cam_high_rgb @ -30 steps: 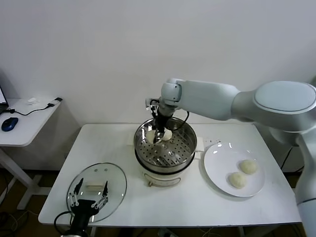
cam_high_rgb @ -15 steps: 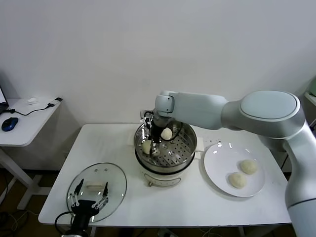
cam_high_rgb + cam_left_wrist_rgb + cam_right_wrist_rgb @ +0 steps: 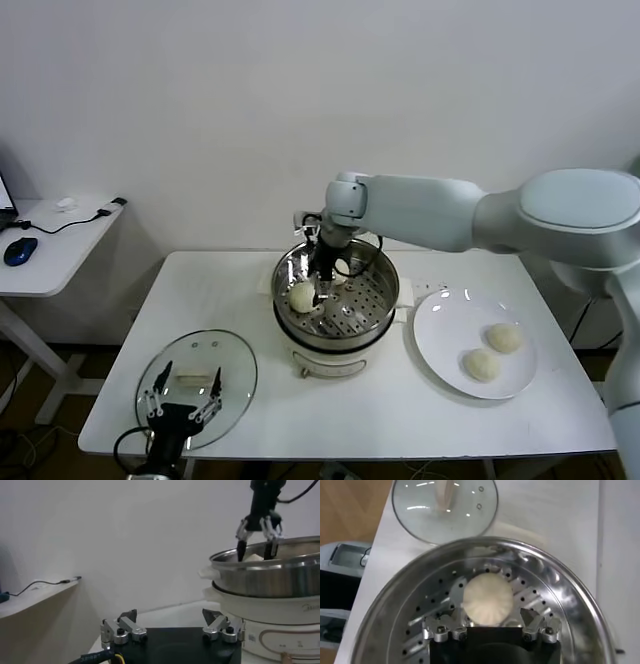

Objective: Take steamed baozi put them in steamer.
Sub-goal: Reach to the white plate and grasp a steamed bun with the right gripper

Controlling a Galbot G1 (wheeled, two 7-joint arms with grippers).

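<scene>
Right end effector (image 3: 318, 291) now spread, has just released a cream-white round baozi (image 3: 302, 296) onto the shiny steel steamer (image 3: 337, 300) tray. Two buns (image 3: 492, 351) left on white plate (image 3: 440, 340). Left end effector (image 3: 178, 407) spread, parked by tabletop (image 3: 400, 400) edge.

Your robot's right arm (image 3: 430, 212) has a smooth, glossy pale grey-white shell with rounded joint housings and a large domed shoulder cover. Its wrist section is black, with a black cable looped beside it. The right gripper (image 3: 491, 628) has a black body carrying two silver metal finger mounts, each fastened with dark screws. The left gripper (image 3: 172, 628) matches: black body, silver mounts, dark fingertips, plus a yellow-and-black cable at its base.
</scene>
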